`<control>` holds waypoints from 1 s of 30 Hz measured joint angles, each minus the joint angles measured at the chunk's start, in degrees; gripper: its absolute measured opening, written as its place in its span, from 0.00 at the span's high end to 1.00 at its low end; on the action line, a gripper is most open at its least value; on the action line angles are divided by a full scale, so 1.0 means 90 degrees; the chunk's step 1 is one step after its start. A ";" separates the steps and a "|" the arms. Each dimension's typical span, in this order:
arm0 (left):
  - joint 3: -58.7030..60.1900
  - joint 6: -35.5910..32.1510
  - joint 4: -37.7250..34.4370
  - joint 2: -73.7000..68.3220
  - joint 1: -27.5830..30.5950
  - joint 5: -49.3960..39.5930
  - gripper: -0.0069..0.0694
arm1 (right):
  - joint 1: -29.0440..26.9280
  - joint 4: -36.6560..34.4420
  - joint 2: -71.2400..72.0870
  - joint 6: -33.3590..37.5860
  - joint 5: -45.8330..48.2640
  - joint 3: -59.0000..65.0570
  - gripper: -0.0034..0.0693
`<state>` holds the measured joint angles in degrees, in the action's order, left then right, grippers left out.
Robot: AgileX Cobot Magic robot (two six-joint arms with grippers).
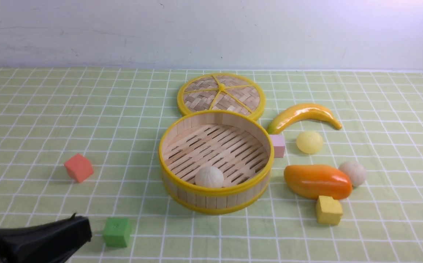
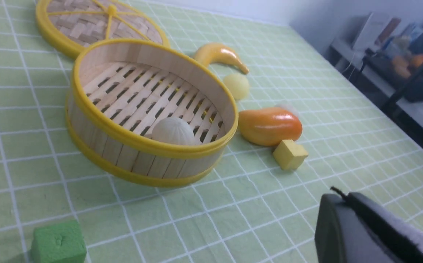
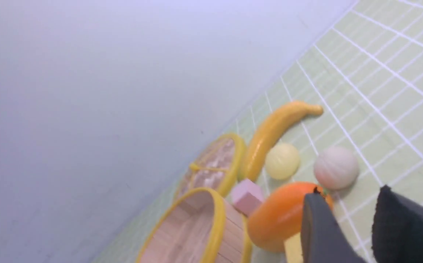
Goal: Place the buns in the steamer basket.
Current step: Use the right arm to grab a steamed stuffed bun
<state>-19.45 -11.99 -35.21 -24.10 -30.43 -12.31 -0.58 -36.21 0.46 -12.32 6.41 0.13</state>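
The steamer basket stands mid-table, and one off-white bun lies on its slatted floor near the front wall. To its right a pale yellow bun lies on the cloth. Another off-white bun lies just behind the mango's right end. My left gripper is raised at the near left, shut and empty, well short of the basket. The right gripper is outside the front view. In its wrist view it hangs open and empty, short of the off-white bun and the yellow bun.
The woven lid lies flat behind the basket. A banana, a pink cube, an orange mango and a yellow cube crowd the right side. A red cube and a green cube sit on the left.
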 joint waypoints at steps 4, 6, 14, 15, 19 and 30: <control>0.0123 -0.0017 0.0000 0.0389 0.0000 0.0006 0.93 | 0.0077 0.0095 -0.0951 0.0580 0.1275 -0.1285 0.70; 0.0130 -0.0017 0.0000 0.0378 0.0000 0.0006 0.93 | 0.0111 0.0589 -0.2367 0.1230 0.2705 -0.2655 0.72; 0.0137 -0.0017 0.0006 0.0366 0.0000 -0.0022 0.93 | 0.0218 0.2041 -0.6638 0.1875 0.5257 -0.6016 0.73; 0.0137 -0.0017 0.0006 0.0366 0.0000 -0.0022 0.93 | 0.0343 0.2258 -0.7539 0.1763 0.5444 -0.6538 0.73; 0.0137 -0.0017 0.0032 0.0366 0.0000 -0.0022 0.93 | 0.0733 0.2846 -0.9235 0.1369 0.5646 -0.7574 0.73; 0.0137 -0.0022 0.0193 0.0366 0.0000 -0.0106 0.93 | 0.0778 0.3415 -1.2294 0.0846 0.6523 -1.0150 0.66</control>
<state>-18.22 -12.18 -33.47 -20.81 -30.43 -13.26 6.42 -5.47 -110.19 -4.71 65.12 -91.22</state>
